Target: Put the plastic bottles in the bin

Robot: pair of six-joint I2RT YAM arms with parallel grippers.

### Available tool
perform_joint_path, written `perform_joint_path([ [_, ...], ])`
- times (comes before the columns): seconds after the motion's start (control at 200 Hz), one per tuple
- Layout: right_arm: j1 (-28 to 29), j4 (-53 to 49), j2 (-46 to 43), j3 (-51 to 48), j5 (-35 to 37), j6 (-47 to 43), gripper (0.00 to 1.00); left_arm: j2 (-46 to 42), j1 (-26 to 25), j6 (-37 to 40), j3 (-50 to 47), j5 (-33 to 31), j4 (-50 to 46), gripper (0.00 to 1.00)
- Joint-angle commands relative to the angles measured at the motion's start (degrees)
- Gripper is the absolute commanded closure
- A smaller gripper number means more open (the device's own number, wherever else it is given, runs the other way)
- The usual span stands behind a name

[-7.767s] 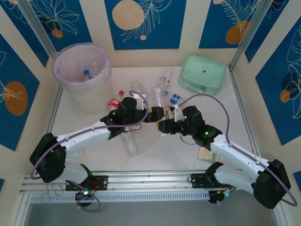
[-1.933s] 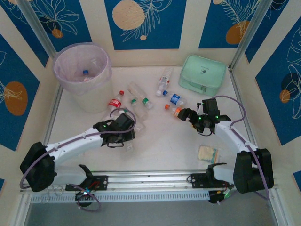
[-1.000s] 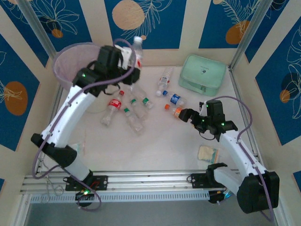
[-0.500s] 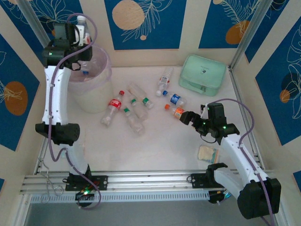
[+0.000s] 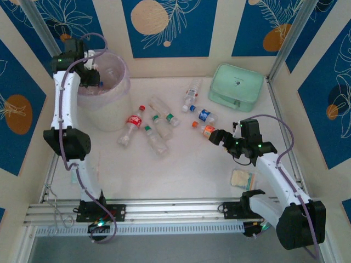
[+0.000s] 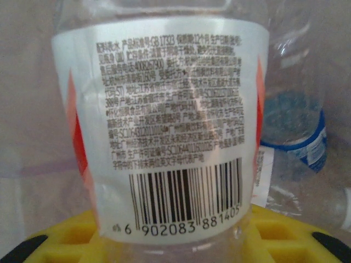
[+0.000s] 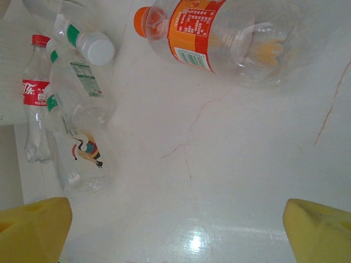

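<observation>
- Tabletop seen from above, walled by blue and cream panels, with two robot arms bolted at its near edge.
- Bin, pale pink with a clear liner, stands in the far left corner.
- Left gripper is raised to the bin's left rim and points into its mouth.
- Its wrist camera shows it pinching a clear bottle between yellow pads. The bottle has a white label with red edges and a barcode.
- Behind that bottle, inside the bin, lies a blue-capped bottle.
- Right gripper hangs low over the table right of centre, spread wide and holding nothing. Its yellow fingertips sit at the two lower corners of its wrist view.
- Orange bottle, with an orange cap and label, lies on the table just beyond the right gripper and apart from it.
- More bottles lie loose mid-table:
  - a red-label bottle near the bin's foot
  - three green-necked bottles beside it
  - a blue-label bottle just beyond the orange one
  - a far bottle near the back wall
- Mint case sits in the far right corner.
- Beige packet lies near the right arm, close to the front edge.
</observation>
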Motion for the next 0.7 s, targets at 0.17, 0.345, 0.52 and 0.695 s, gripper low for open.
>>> perform_joint_path([
  [0.17,0.1,0.1,-0.5,-1.5,-0.7,-0.5,0.01,5.4,-0.1,0.6,-5.5,2.2,2.6,0.58],
  [0.345,0.1,0.4,-0.9,-2.5,-0.4,-0.3,0.01,6.1,-0.1,0.9,-10.6,3.8,7.3,0.33],
  [0.52,-0.1,0.5,-0.3,-1.9,-0.5,-0.7,0.01,6.7,-0.1,1.0,-13.8,4.5,8.5,0.13],
  [0.695,0.0,0.2,-0.1,-1.2,-0.2,-1.3,0.01,3.7,-0.2,0.9,-14.5,4.5,8.8,0.0],
])
